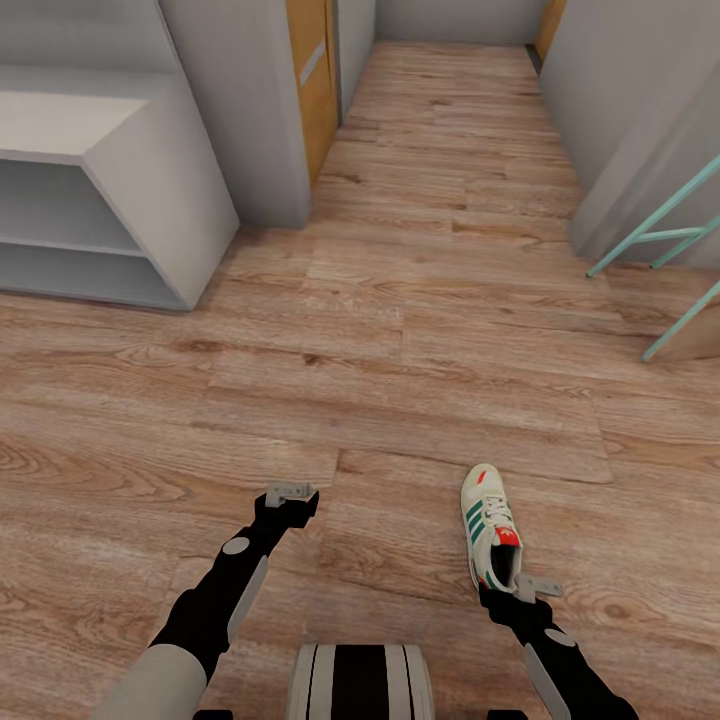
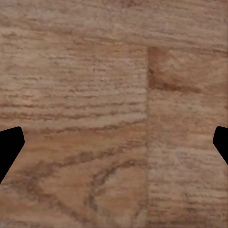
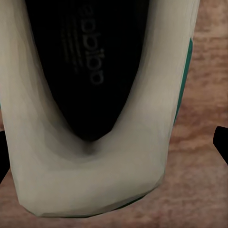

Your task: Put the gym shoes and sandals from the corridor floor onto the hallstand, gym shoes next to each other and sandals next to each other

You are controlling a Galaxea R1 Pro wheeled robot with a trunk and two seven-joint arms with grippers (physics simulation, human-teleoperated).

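One gym shoe (image 1: 491,538), cream-white with green stripes and a red-orange tongue tab, lies on the corridor floor (image 1: 400,400) at the lower right, toe pointing away from me. My right gripper (image 1: 535,585) hovers at its heel and is open. In the right wrist view the heel and dark insole (image 3: 90,95) sit between the wide-spread fingers. My left gripper (image 1: 290,492) hangs open over bare planks (image 2: 114,114), left of the shoe. The sandals are out of view. A pale grey-white unit with two low open shelves (image 1: 130,190) stands at far left; I cannot tell whether it is the hallstand.
The corridor runs on ahead between grey walls, with an orange-brown door (image 1: 312,80) on the left. A mint-green frame (image 1: 665,235) leans at the right wall. My base (image 1: 360,680) shows at the bottom edge.
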